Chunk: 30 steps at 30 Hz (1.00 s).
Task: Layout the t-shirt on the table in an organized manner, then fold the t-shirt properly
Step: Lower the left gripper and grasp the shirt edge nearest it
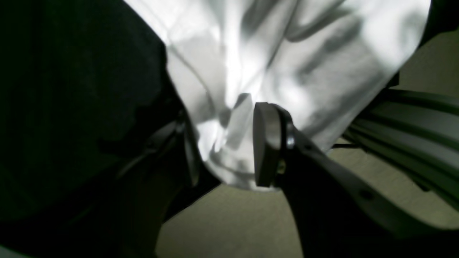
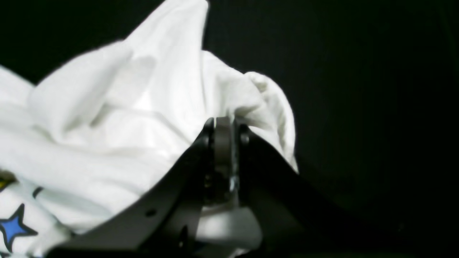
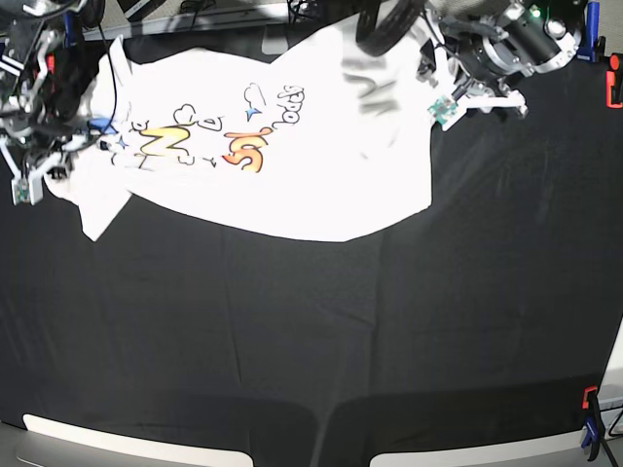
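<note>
Layout step: t-shirt (image 3: 292,175) stretched print-up across upper left of table (image 3: 389,341). Right gripper (image 2: 224,141) clamped on bunched fabric; left gripper (image 1: 229,143) open around an edge. Next, probably: pull taut, lower flat.

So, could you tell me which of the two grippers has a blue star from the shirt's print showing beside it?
The right gripper: its wrist view shows a blue star on the t-shirt; the left gripper is open around plain white cloth.
</note>
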### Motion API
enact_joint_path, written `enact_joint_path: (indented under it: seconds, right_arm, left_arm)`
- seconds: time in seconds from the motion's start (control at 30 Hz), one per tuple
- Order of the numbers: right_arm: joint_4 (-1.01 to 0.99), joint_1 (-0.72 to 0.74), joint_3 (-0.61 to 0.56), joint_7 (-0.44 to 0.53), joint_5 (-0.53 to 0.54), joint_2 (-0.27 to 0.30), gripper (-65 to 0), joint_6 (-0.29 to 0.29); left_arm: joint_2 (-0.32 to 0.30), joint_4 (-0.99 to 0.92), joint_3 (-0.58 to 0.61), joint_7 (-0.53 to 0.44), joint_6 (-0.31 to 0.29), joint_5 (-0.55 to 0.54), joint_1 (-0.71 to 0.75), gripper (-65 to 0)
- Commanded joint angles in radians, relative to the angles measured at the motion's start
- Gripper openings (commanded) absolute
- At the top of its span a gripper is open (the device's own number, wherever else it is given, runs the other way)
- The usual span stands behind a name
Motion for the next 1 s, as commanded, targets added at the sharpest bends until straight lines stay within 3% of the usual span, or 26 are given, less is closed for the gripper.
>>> enact_joint_path:
  seconds: [0.0,0.1,0.23,0.33,0.67,0.73,0.97]
  right_arm:
    - [0.012,-0.018,0.007,-0.011,-0.008,0.015,-65.0,0.0]
    - [0.012,-0.041,0.007,-0.007,-0.008,0.015,-65.0,-0.006]
    - [0.012,-0.04,0.007,0.05,-0.009,0.015,-38.5,-0.006]
    - [0.012,-0.04,0.007,0.061,-0.008,0.016,-28.9,-0.006]
    - [0.012,-0.04,0.007,0.046,0.086,0.016,-28.8,-0.005]
    - [0.014,-0.04,0.007,0.042,0.086,0.016,-28.8,-0.005]
    - [0.044,-0.04,0.007,0.025,0.089,0.016,-28.8,-0.005]
  left_arm:
    - [-0.008,0.018,-0.005,-0.006,0.005,-0.002,-0.002,-43.4]
    - [-0.008,0.018,-0.005,-0.013,0.005,-0.001,-0.003,-43.4]
    - [-0.008,0.019,-0.005,-0.13,0.005,0.004,-0.004,-43.4]
    - [-0.008,0.029,-0.005,-0.229,0.005,0.01,-0.026,-43.2]
    - [-0.008,0.108,-0.005,-0.29,0.025,0.02,-0.285,-43.2]
    - [-0.004,0.053,-0.005,-0.316,0.058,0.017,-0.323,-43.2]
    - [0.059,-0.311,-0.005,-0.291,0.026,-0.111,-0.455,-43.2]
